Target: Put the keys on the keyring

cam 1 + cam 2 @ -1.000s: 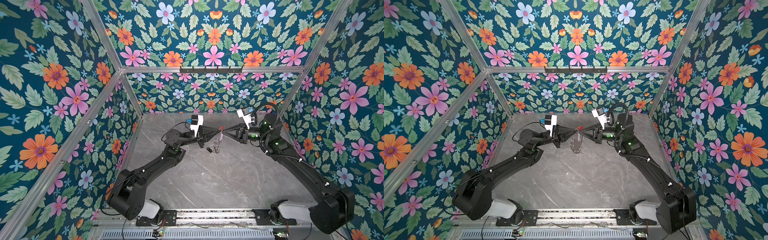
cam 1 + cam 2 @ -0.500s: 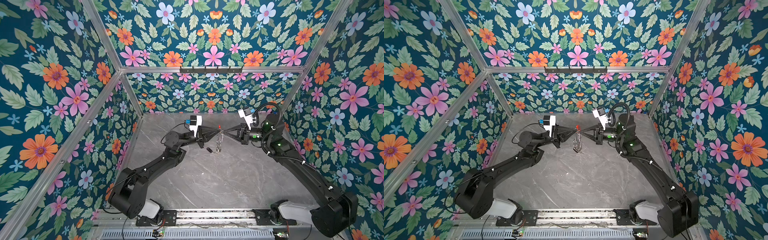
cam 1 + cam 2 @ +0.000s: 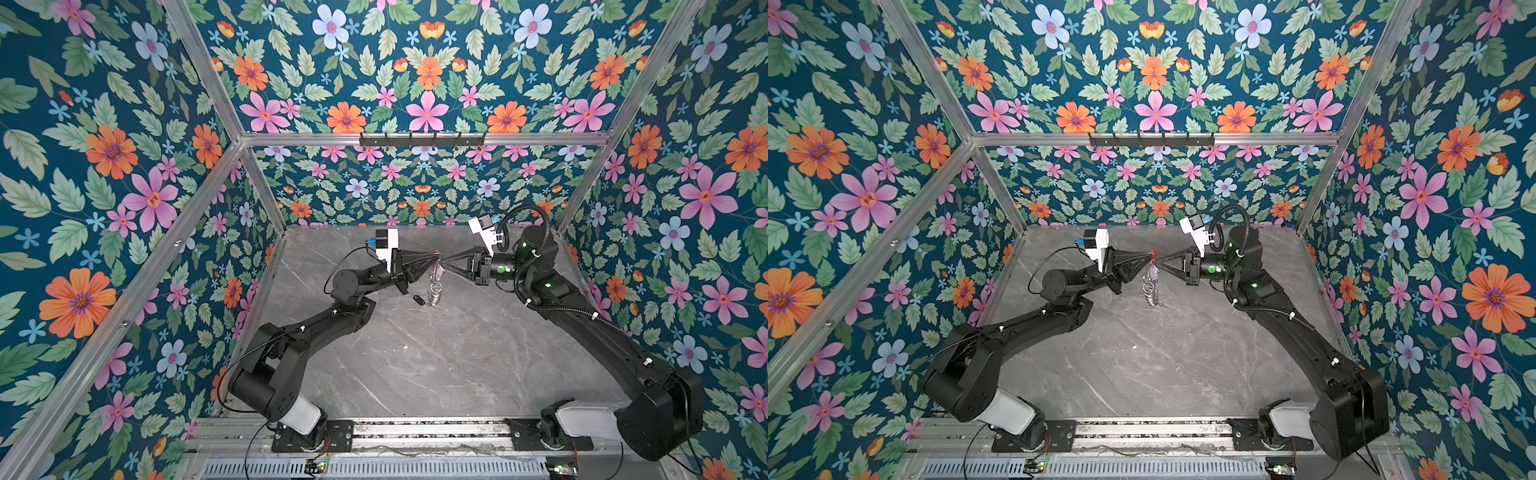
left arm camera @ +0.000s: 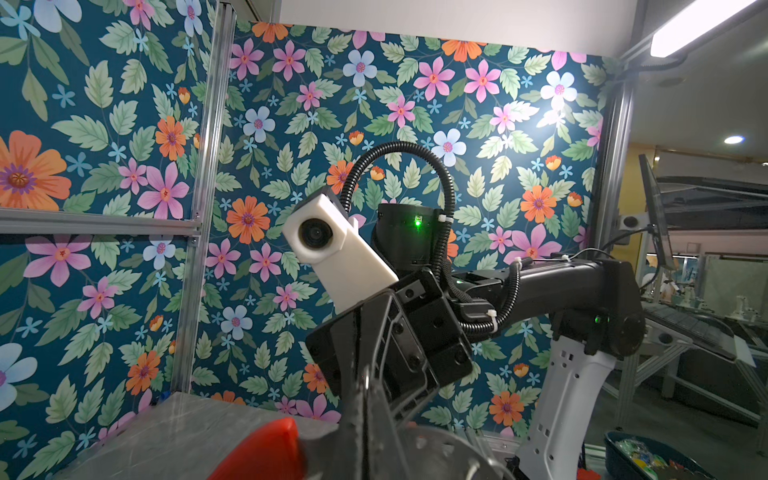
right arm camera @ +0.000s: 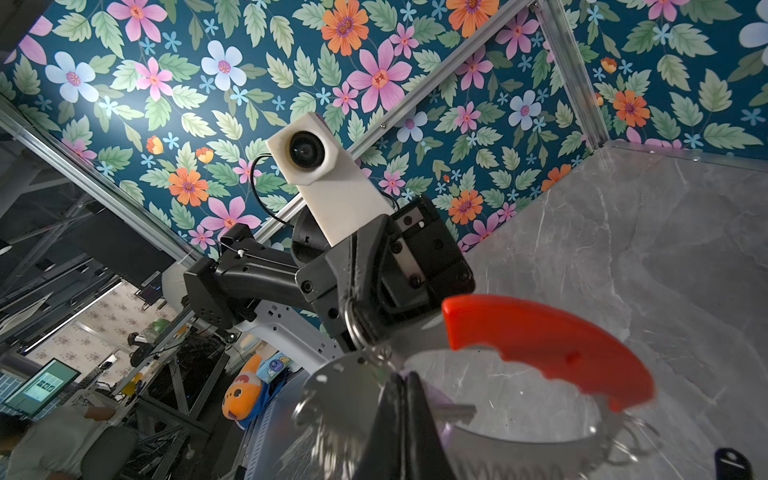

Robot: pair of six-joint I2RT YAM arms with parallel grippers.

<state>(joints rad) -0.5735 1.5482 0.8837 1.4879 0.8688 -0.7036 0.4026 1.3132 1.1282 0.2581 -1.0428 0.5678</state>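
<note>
Roughly at the centre of both top views, above the far part of the grey marble table (image 3: 415,365), the two arms meet tip to tip.

On the left, the left gripper (image 3: 432,260) is clenched on the keyring (image 3: 436,252) and holds it in the air. The right wrist view shows that gripper pinching the thin metal hoop just beside the red curved section (image 5: 548,345).

Below and slightly left of that gripper's tip in a top view, the black key (image 3: 419,300) lies flat on the table, apart from the ring.

The keyring hangs down from the pinch, with its red part uppermost and its cluster of small silver rings (image 3: 434,289) dangling beneath. The lilac key (image 3: 437,272) sits between these, right under the point where the grippers meet.

On the right, the right gripper (image 3: 443,262) is closed tight. In its own wrist view its fingers (image 5: 405,419) are pressed together with pale lilac plastic showing at their side, so it appears to grip the lilac key close to the hoop. Whether that key's tiny ring is on the hoop cannot be told.
</note>
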